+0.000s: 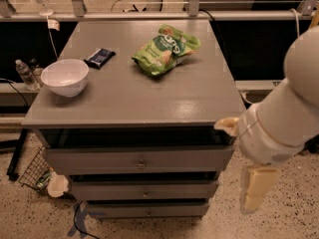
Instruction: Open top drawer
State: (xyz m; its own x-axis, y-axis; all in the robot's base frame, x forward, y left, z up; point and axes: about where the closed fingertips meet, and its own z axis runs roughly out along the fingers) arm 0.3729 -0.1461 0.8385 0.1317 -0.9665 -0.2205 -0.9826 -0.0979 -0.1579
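Right of the cabinet [129, 103], the gripper [255, 188] hangs low; it is spread wide. The top drawer [94, 159], seemingly shut, spans crosswise; its knob [141, 164] lies in the middle.

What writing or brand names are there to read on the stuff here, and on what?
Green snack bag: white lettering, too blurred to read.
Dark packet: nothing legible.
Water bottle: label too small to read.
Top drawer and the gripper, hanging low to the right of the drawers: no markings.
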